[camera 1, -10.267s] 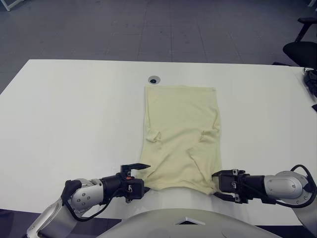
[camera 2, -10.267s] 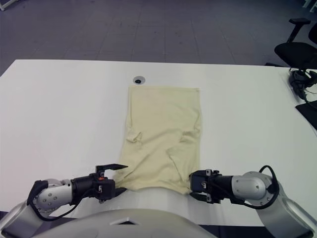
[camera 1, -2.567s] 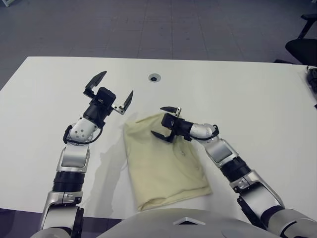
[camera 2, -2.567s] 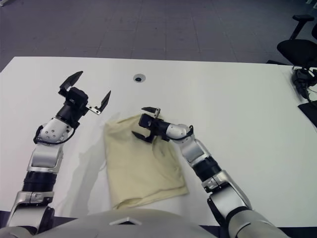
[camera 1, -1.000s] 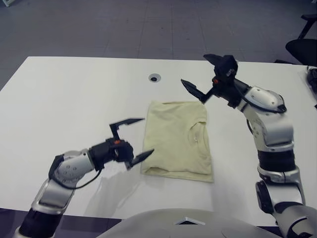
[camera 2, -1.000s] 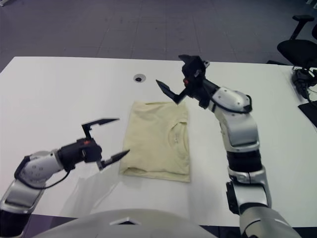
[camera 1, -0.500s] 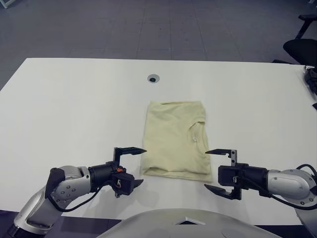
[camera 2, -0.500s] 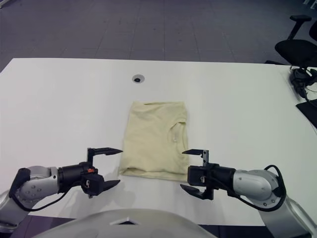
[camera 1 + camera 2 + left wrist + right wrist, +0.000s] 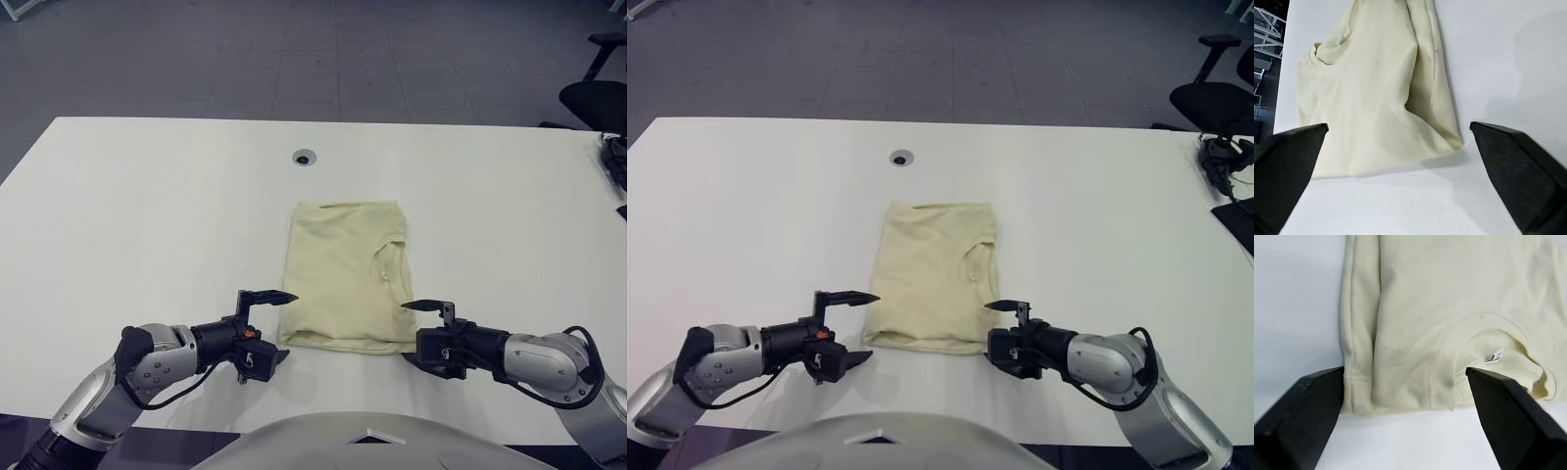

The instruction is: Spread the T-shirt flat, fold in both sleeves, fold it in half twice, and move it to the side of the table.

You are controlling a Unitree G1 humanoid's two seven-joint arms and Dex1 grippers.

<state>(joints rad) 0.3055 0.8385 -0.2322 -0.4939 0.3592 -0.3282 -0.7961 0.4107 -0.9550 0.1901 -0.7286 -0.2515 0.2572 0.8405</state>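
Count: one T-shirt (image 9: pixel 343 269), one table (image 9: pixel 147 196), my two grippers, one cable hole (image 9: pixel 305 157), one office chair (image 9: pixel 598 93).
T-shirt: folded into a pale yellow rectangle that lies flat on the table. It sits ahead of both my grippers and between them, with its near edge closest to me.
Left gripper (image 9: pixel 291 325): my fingers are spread wide and hold nothing. The shirt's near-left corner lies just in front of the tips. I cannot tell whether the upper tip touches the cloth.
Right gripper (image 9: pixel 407 331): my fingers are parted and hold nothing. The shirt's near-right corner, with the neckline and its label, lies just in front.
Cable hole: well ahead of both grippers, just past the shirt's far edge.
Chair: far out beyond my right gripper, off the table.
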